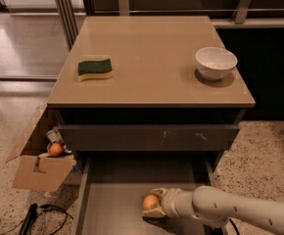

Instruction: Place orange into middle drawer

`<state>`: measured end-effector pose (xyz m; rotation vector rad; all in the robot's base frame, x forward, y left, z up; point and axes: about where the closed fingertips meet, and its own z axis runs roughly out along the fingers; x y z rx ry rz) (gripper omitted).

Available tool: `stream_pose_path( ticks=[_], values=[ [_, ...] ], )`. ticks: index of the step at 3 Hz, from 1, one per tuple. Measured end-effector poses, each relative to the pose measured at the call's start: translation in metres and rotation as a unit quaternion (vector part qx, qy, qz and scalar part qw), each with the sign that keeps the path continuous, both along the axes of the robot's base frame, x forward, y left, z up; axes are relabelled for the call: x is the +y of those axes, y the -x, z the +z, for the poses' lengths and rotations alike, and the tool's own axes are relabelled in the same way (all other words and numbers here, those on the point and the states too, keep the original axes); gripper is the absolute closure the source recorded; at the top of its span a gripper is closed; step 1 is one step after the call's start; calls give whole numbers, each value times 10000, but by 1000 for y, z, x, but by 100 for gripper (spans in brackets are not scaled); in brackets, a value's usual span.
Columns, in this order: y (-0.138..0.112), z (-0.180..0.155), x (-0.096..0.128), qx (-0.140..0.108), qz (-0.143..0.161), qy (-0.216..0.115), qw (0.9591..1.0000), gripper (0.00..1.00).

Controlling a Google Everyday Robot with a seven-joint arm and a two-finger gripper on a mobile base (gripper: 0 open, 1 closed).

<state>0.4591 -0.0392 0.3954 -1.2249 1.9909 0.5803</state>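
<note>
The pale orange (150, 201) sits low in the open middle drawer (112, 207), near the centre of its grey-brown floor. My gripper (152, 205) reaches in from the right on a white arm, and its pale fingers are closed around the orange, above and below it. The orange is at or just above the drawer floor; I cannot tell whether it touches.
On the tan cabinet top (152, 58) lie a green and yellow sponge (95, 69) and a white bowl (215, 62). The dark drawer front (149, 137) sits above the open drawer. A cardboard box (39, 165) with a small reddish ball (56, 149) stands on the floor at left.
</note>
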Motion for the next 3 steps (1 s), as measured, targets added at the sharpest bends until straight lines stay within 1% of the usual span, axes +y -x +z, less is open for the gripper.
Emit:
stream_pose_path(
  ticks=[1,2,3],
  values=[
    [-20,-10,11,-170,64,93,9998,100],
    [-21,-10,12,-175,69,92,9998,74],
    [-21,-10,12,-175,69,92,9998,50]
  ],
)
